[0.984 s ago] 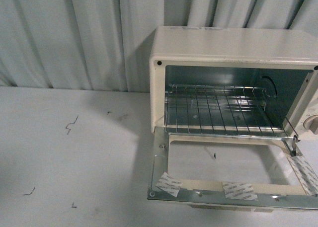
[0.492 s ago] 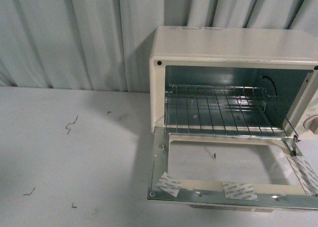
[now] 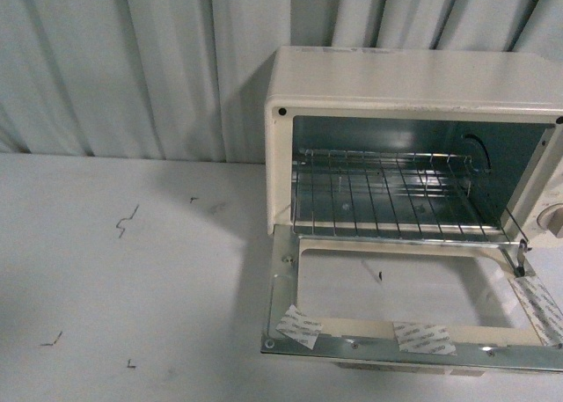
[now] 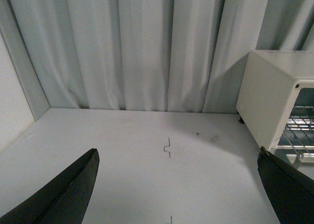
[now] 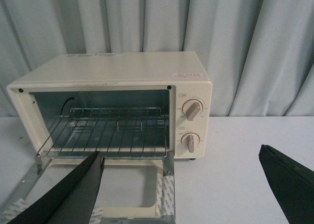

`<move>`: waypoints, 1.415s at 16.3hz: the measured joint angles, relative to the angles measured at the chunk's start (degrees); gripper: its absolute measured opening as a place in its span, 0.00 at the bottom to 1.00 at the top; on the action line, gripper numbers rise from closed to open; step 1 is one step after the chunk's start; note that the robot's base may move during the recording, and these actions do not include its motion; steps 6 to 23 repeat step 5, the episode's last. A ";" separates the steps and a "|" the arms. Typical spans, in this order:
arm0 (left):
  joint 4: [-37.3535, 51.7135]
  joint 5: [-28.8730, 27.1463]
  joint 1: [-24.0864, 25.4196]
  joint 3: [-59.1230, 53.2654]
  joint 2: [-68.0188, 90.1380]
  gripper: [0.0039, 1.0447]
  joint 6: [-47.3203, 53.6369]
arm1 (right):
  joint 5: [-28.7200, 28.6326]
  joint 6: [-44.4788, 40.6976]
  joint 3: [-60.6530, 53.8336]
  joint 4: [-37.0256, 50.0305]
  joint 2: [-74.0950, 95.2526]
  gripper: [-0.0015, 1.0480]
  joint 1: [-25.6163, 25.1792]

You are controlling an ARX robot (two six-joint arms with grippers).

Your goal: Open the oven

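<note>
White tabletop (image 3: 132,270), small dark scratch marks (image 3: 126,222) on its left half. Pale grey pleated curtain (image 3: 132,68) behind.

Left gripper (image 4: 179,194): seen only in left wrist view, dark fingers (image 4: 64,194) spread wide, nothing between them, well apart from the oven's side wall.

Small boxy cream-white toaster oven (image 3: 405,85) stands on the table's right side, against the curtain. Glass-windowed drop-down door (image 3: 396,332) folded fully down, lying flat in front; grey tape patches (image 3: 297,325) on its metal frame. Wire rack (image 3: 396,195) level inside the cavity.

Right gripper (image 5: 181,189): right wrist view, dark fingers (image 5: 68,194) wide apart, empty, facing the open oven. Two round knobs (image 5: 191,110), one above the other, on the panel beside the cavity.
</note>
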 joint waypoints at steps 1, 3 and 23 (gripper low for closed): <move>0.00 0.00 0.00 0.00 0.00 0.94 0.00 | 0.00 0.00 0.00 -0.02 0.00 0.94 0.00; 0.00 0.00 0.00 0.00 0.00 0.94 0.00 | 0.00 0.00 0.00 -0.02 0.00 0.94 0.00; 0.00 0.00 0.00 0.00 0.00 0.94 0.00 | 0.00 0.00 0.00 -0.02 0.00 0.94 0.00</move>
